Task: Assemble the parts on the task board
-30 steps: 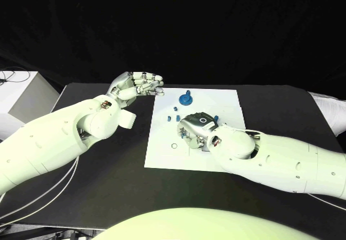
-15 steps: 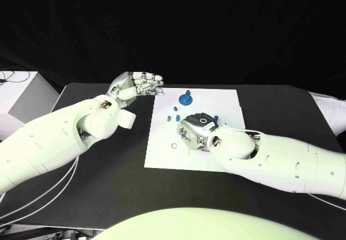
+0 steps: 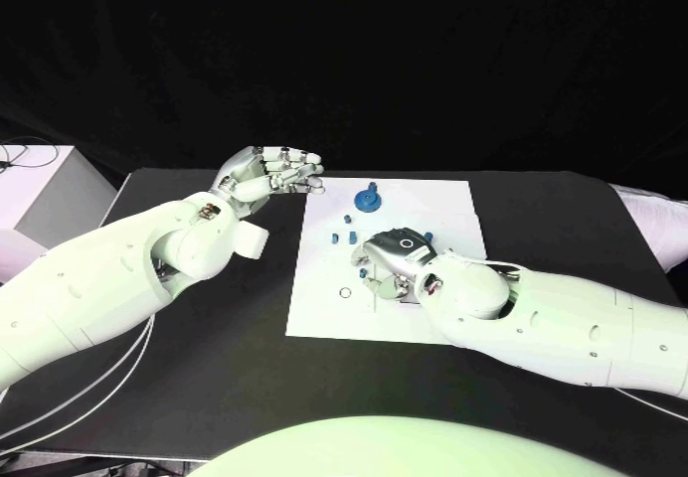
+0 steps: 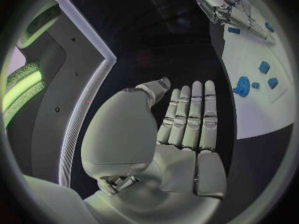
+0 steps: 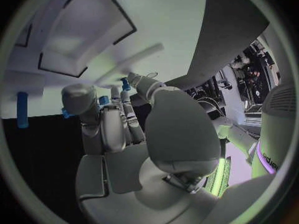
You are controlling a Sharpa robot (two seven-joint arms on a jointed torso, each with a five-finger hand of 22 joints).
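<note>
The left robot hand [image 3: 272,171] is raised above the black table [image 3: 201,328] just beside the task board's far left corner, silver fingers straight, side by side, holding nothing. The flat white task board [image 3: 430,204] carries a round blue gear-like part [image 3: 370,200] with an upright stem and small blue blocks [image 3: 343,237]. The right robot hand [image 3: 395,260] hovers over the board's middle, fingers curled around small blue parts [image 5: 102,100]; whether it grips them cannot be told.

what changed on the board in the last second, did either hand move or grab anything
Little changed. The right hand edged slightly along the task board and is still low over the small blue parts; whether it grips one can't be told. The left hand stays raised beside the board, holding nothing. The blue gear has not moved.
</note>
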